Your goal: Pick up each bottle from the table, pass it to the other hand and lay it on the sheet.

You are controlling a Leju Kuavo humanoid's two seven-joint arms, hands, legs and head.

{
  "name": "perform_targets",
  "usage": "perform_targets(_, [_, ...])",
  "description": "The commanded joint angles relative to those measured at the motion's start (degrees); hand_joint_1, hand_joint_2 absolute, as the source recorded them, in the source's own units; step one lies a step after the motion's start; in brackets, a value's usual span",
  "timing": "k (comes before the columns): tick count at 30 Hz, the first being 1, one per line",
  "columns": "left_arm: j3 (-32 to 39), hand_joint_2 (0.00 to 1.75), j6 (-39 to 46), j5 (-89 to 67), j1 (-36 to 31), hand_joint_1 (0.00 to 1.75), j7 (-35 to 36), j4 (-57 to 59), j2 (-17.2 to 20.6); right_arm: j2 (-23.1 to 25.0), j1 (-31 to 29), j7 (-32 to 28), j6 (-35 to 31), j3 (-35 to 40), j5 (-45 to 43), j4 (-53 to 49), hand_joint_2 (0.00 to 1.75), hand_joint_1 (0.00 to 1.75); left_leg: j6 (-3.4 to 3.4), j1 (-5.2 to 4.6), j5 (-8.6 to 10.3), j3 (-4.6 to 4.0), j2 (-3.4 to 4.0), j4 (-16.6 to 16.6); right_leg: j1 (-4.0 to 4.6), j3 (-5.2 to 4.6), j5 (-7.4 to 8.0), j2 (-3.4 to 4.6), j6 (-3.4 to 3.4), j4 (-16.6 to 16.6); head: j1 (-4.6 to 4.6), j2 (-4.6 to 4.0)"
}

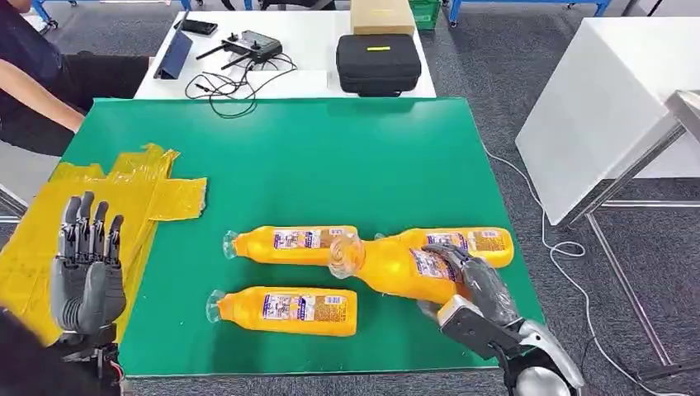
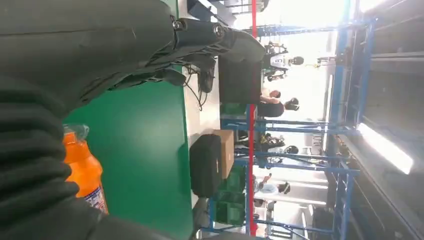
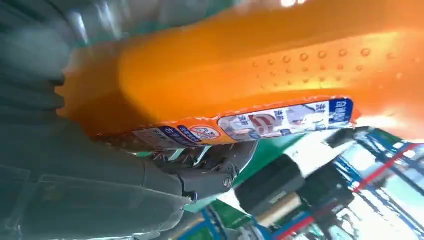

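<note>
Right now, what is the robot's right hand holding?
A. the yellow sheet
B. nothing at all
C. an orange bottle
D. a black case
C: the right hand grips an orange bottle that sits tilted above the green table, and the right wrist view shows the fingers wrapped under the same bottle.

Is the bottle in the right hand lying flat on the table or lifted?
Lifted. The right hand grips the held bottle, whose cap end overlaps a lying bottle.
</note>
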Motion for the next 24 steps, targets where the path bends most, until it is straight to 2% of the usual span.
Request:
perform_targets(1, [0.7,1.75,-0.2,0.0,-1.7,0.00,0.3,3.8,0.5,-1.4,-0.6,-0.1,-0.4,1.7,-0.3,-1.8,1.75,1.75,0.00,-0.01,-0.09,0.26,-0.04,-0.1,0.01,0.26,-0.11,-0.15,0.02,-0.1,0.02,0.00])
perform_targets(3, [0.7,1.75,-0.2,0.0,-1.7,0.00,0.3,3.8,0.5,-1.4,-0.6,-0.1,-0.4,1.7,-0.3,-1.8,1.75,1.75,0.00,-0.04,-0.06,0.15,-0.01,-0.1,-0.02,0.14,-0.09,-0.09,0.02,-0.1,0.02,0.00])
perform_targets(4, [0.7,1.75,-1.1,1.5,-1.8,0.00,0.6,4.1,0.4,-2.2,-1.6,-4.9,-1.5,2.7,-4.0,-2.5,1.75,1.75,-0.01,-0.04,-0.08,0.21,0.00,-0.1,-0.01,0.21,-0.10,-0.10,0.02,-0.1,0.02,0.00])
perform_targets(5, [0.3,1.75,-1.9,2.4,-2.0,0.00,0.8,4.6,0.3,-2.3,-4.0,-6.6,-1.0,3.2,-7.4,-3.2,1.75,1.75,-0.01,-0.03,-0.08,0.16,0.03,-0.1,0.00,0.15,-0.09,-0.06,0.02,-0.1,0.02,0.00])
perform_targets(7, [-1.0,1.75,-3.9,4.2,-2.0,0.00,1.2,5.3,0.0,-0.9,-7.4,-6.4,-0.8,5.2,-9.0,-3.9,1.75,1.75,-0.02,-0.09,-0.04,-0.04,0.13,0.0,-0.06,-0.09,0.00,0.08,0.02,0.0,0.02,0.00])
perform_targets(8, [-1.9,1.75,-4.0,4.2,-2.3,0.00,1.2,5.8,-0.2,0.2,-9.4,-5.5,-1.4,6.9,-9.4,-3.6,1.75,1.75,-0.04,-0.08,-0.12,0.14,0.26,-0.1,-0.05,0.06,-0.04,0.15,0.02,0.0,0.02,0.00])
perform_targets(9, [-2.9,1.75,-4.8,4.3,-3.0,0.00,1.3,6.4,-0.2,1.1,-11.2,-5.0,-1.7,8.1,-9.9,-2.5,1.75,1.75,-0.03,-0.07,-0.05,-0.12,0.22,-0.1,-0.06,-0.09,0.02,0.16,0.01,0.0,0.02,0.00])
perform_targets(10, [-3.2,1.75,-4.8,4.6,-3.7,0.00,1.3,6.8,-0.6,1.5,-12.9,-4.6,-2.8,9.6,-9.9,-1.2,1.75,1.75,-0.06,-0.07,-0.11,0.08,0.43,-0.1,-0.05,0.05,0.02,0.30,0.00,0.0,0.02,0.00])
perform_targets(11, [-4.4,1.75,-4.8,4.5,-4.8,0.00,1.5,7.8,-0.5,2.1,-15.4,-3.3,-3.7,11.2,-10.4,0.3,1.75,1.75,-0.04,-0.03,-0.03,-0.14,0.17,-0.1,-0.03,-0.10,0.04,0.14,0.00,0.0,0.02,0.00])
perform_targets(12, [-6.3,1.75,-5.0,4.7,-7.2,0.00,2.1,9.7,-0.6,3.4,-20.5,-1.8,-6.3,14.1,-10.7,4.5,1.75,1.75,-0.06,-0.04,-0.05,0.05,0.33,-0.1,-0.03,0.00,0.06,0.24,0.00,-0.1,0.00,0.00])
perform_targets(14, [-7.4,1.75,-5.3,5.5,-8.7,0.00,2.7,11.0,-0.7,4.3,-24.1,-1.0,-7.3,15.8,-11.5,7.6,1.75,1.75,-0.07,-0.04,0.01,0.05,0.35,-0.1,-0.02,-0.04,0.12,0.24,-0.01,-0.1,0.04,0.00])
perform_targets(16, [-10.3,1.75,-7.8,7.9,-12.1,0.00,3.9,14.4,-0.7,6.2,-29.7,0.4,-11.2,18.3,-11.1,13.5,1.75,1.75,-0.03,-0.04,0.06,0.06,0.35,-0.1,-0.04,0.00,0.14,0.24,-0.01,-0.1,0.00,0.00])
perform_targets(17, [-12.5,1.75,-10.5,10.5,-15.1,0.00,4.8,17.4,-0.9,8.7,-33.0,0.6,-14.4,19.0,-9.5,17.6,1.75,1.75,-0.02,0.00,0.12,-0.03,0.21,-0.1,0.00,-0.07,0.13,0.14,-0.01,-0.1,0.02,0.00])
perform_targets(21, [-13.8,1.75,-9.5,11.2,-16.4,0.00,4.7,18.7,-0.7,9.3,-34.3,0.7,-15.5,20.0,-9.4,19.3,1.75,1.75,-0.04,-0.02,0.23,-0.04,0.12,-0.1,-0.02,-0.07,0.14,0.05,-0.01,0.0,0.02,0.00])
perform_targets(22, [-15.9,1.75,-14.0,13.2,-18.7,0.00,6.2,19.9,-2.0,13.4,-38.9,3.8,-20.0,21.2,-4.2,25.9,1.75,1.75,-0.06,-0.03,0.24,0.11,0.16,-0.1,-0.02,0.06,0.15,0.05,0.01,0.0,0.00,0.00])
perform_targets(24, [-18.4,1.75,-11.4,12.9,-21.0,0.00,7.5,20.3,-3.6,18.3,-45.1,3.4,-23.0,22.5,-2.8,36.1,1.75,1.75,-0.08,-0.02,0.19,0.28,0.25,-0.1,0.01,0.17,0.12,0.09,0.02,0.0,0.02,0.00])
